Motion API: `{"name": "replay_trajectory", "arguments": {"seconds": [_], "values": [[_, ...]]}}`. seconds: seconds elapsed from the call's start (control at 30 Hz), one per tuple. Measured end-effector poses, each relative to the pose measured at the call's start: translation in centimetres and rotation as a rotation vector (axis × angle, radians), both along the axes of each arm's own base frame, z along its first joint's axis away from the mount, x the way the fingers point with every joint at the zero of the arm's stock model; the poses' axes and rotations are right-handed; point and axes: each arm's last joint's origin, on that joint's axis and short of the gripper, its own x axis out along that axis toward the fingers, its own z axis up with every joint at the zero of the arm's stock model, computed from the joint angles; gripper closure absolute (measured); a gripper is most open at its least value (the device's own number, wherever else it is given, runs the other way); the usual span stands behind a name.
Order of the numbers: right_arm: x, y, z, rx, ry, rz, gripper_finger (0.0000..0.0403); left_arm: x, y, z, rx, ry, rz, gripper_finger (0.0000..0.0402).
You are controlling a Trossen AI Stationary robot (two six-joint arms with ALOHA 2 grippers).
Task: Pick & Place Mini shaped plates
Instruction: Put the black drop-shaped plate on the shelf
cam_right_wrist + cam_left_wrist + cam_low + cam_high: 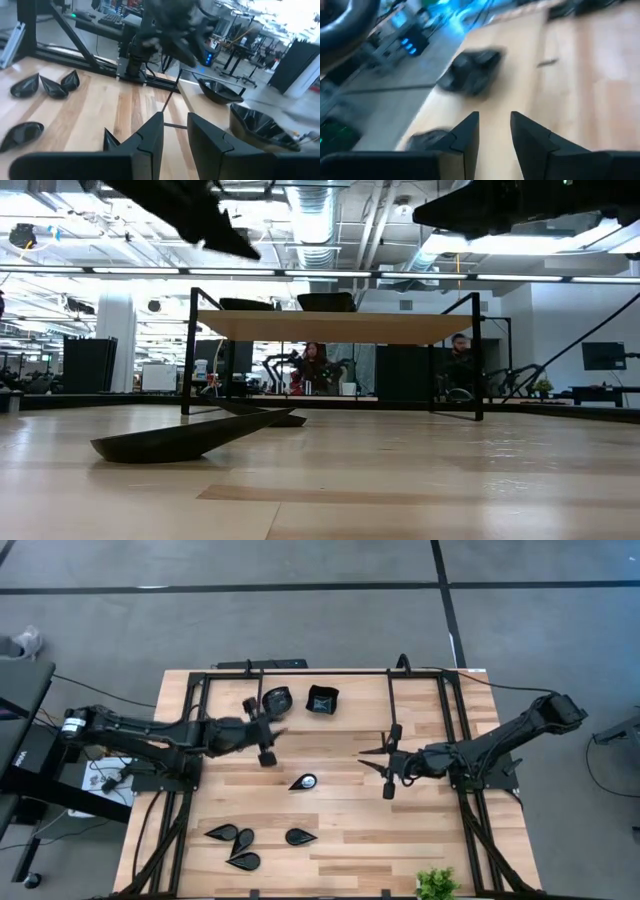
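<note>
Two mini shaped plates sit on a raised wooden shelf (360, 690) at the table's far side: a wavy-round one (275, 698) and a square one (322, 699). A teardrop plate (303, 781) lies on the table's middle. Several more teardrop plates (243, 841) lie near the front left. My left gripper (285, 732) hovers just near of the wavy-round plate (472, 70), open, with nothing between its fingers (467, 132). My right gripper (368, 759) hangs over the table's middle right, pointing left, open and empty (175, 125).
The shelf's black metal posts (196, 710) and rails (450, 720) stand around both arms. A small green plant (436, 883) sits at the front right edge. Bare wood lies between the middle teardrop and the front plates. People sit in the room beyond (315, 365).
</note>
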Motion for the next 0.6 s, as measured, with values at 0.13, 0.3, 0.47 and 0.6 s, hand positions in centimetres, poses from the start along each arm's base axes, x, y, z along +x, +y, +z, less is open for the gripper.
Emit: {"name": "replay_trajectory", "arguments": {"seconds": [0.13,0.3,0.47,0.6], "values": [[0.1,-0.2,0.0,0.05,-0.01,-0.012,0.0321,0.0,-3.3,0.2,-0.159,-0.067,-0.223,0.0292],[0.2,-0.5,-0.1,0.105,-0.017,-0.021,0.0321,-0.4,-7.2,-0.3,-0.338,-0.063,-0.371,0.03],[0.2,-0.2,0.0,0.116,-0.018,0.071,0.032,-0.1,-10.0,-2.2,-0.393,0.007,-0.403,0.0302],[0.2,0.3,0.1,0.126,-0.028,0.13,0.032,0.6,-11.4,-4.2,-0.37,0.078,-0.396,0.0302]]}}
